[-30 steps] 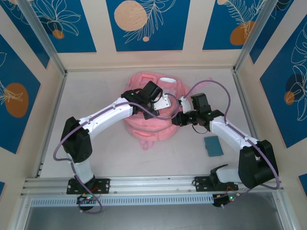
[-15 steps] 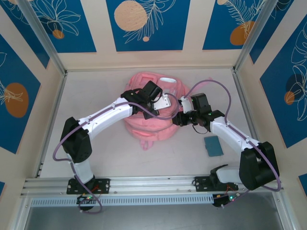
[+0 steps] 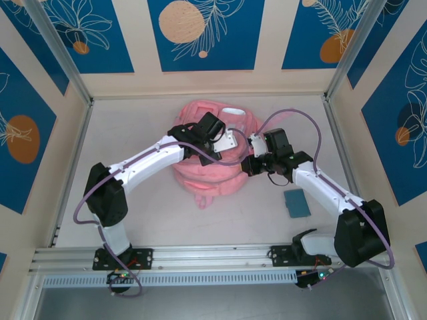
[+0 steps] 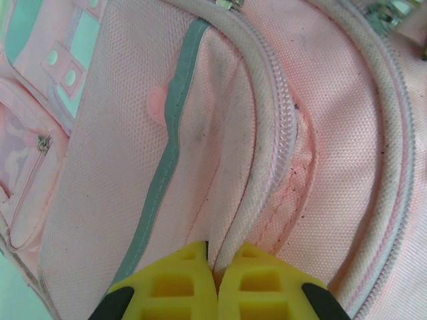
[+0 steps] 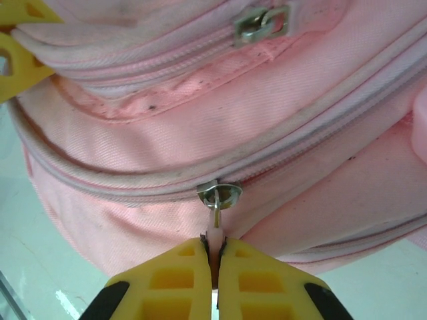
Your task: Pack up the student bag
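Note:
The student bag (image 3: 195, 177) is a pink fabric backpack lying mid-table under both arms. My left gripper (image 3: 230, 141) is over its top. In the left wrist view that gripper (image 4: 217, 257) is shut on a fold of the bag's white zipper edge (image 4: 267, 133). My right gripper (image 3: 245, 165) is at the bag's right side. Its jaws (image 5: 215, 245) are shut on the pale pull tab (image 5: 214, 230) that hangs from a metal zipper slider (image 5: 220, 193). A second slider (image 5: 262, 23) sits on the zipper line above. A yellow finger (image 5: 17, 60) of the left gripper shows at the top left.
A small teal flat object (image 3: 296, 202) lies on the table right of the bag, by the right arm's forearm. Framed walls close the table on three sides, and a metal rail (image 3: 213, 257) runs along the near edge.
The right gripper has closed on the zipper pull tab and the right arm has shifted slightly to the right. The left arm holds still with its grip on the bag.

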Controlling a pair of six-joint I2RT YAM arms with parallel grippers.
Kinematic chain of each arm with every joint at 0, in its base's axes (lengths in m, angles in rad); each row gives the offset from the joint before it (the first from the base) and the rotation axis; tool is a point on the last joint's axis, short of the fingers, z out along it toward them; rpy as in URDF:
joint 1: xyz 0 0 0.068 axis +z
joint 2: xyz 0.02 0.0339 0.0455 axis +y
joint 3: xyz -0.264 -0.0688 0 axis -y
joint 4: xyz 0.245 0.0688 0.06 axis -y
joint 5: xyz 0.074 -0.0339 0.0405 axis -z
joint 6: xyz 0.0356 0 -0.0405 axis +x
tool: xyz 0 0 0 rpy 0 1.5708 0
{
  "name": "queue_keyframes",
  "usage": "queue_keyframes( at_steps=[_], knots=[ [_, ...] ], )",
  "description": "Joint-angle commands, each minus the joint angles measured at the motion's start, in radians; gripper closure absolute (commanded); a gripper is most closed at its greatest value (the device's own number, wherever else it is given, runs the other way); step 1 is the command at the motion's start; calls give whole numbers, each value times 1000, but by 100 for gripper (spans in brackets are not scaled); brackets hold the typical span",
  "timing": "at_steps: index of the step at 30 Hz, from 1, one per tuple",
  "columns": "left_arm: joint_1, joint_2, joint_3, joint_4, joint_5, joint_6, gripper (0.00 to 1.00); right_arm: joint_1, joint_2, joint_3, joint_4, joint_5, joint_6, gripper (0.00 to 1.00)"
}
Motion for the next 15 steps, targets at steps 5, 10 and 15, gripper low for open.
queue_keyframes(
  at_steps=[5,10,15],
  knots=[
    [10,-26,26,95,-5,-157,100,61,-92,-10,-87,-138,68,95],
    [10,-14,30,129,40,-223,100,125,-98,-66,38,-271,168,96],
    [10,-15,22,172,66,-273,100,184,-44,-91,176,-299,258,97]
  ],
)
